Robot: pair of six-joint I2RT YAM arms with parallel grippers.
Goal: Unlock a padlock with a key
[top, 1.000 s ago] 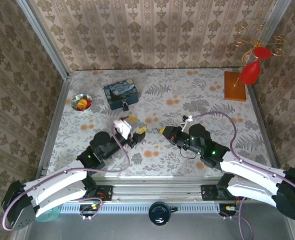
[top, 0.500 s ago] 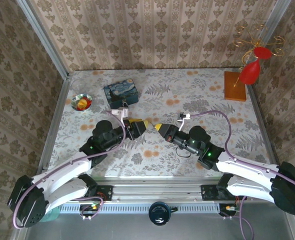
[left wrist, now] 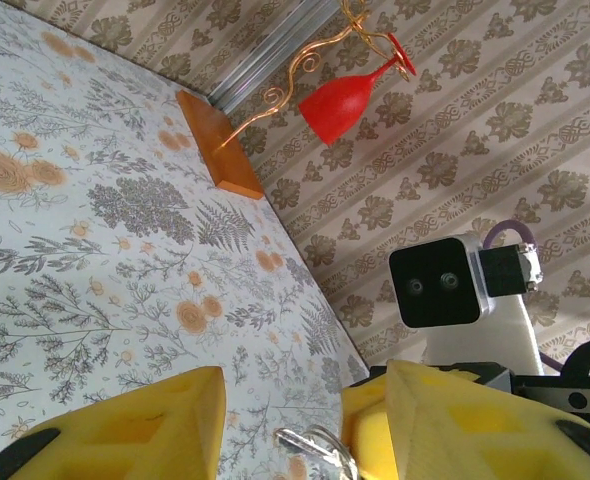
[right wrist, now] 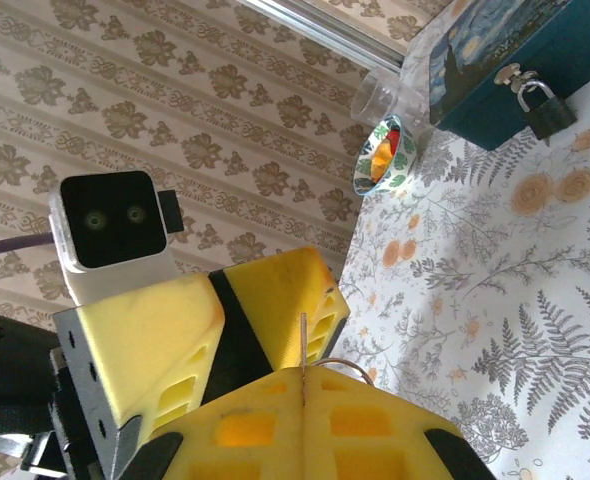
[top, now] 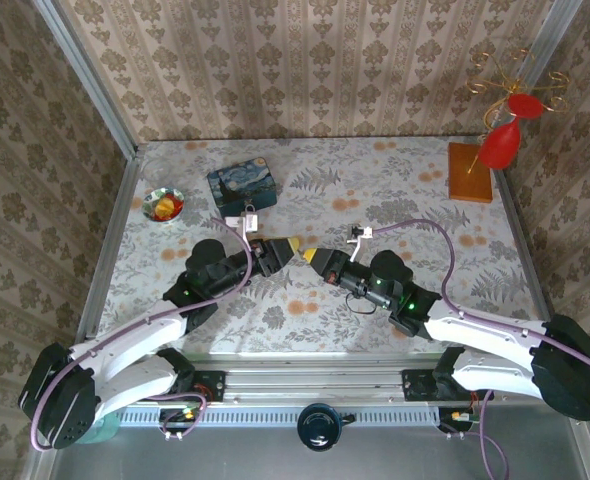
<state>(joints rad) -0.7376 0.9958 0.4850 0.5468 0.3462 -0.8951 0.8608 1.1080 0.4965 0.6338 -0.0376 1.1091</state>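
The small dark padlock (top: 248, 211) (right wrist: 543, 108) hangs on the front of the blue night-sky tin (top: 241, 182) (right wrist: 480, 60) at the back left. Over the table's middle my right gripper (top: 311, 254) (right wrist: 303, 378) is shut on the key (right wrist: 303, 340). Its thin metal blade and ring (left wrist: 313, 445) stick out of the pads, which hide the head. My left gripper (top: 292, 246) (left wrist: 305, 405) meets it tip to tip and is open, one yellow finger (left wrist: 135, 430) on each side of the key, not touching it.
A small shiny bowl (top: 163, 204) (right wrist: 385, 155) with red and yellow bits stands left of the tin. At the back right, a red glass (top: 502, 140) (left wrist: 347, 105) hangs on a gold wire stand with a wooden base (top: 471, 172). Patterned walls close the table in.
Both grippers have moved together over the table's middle, until their tips meet. The left jaws have narrowed around the key. The right gripper stays shut on it.
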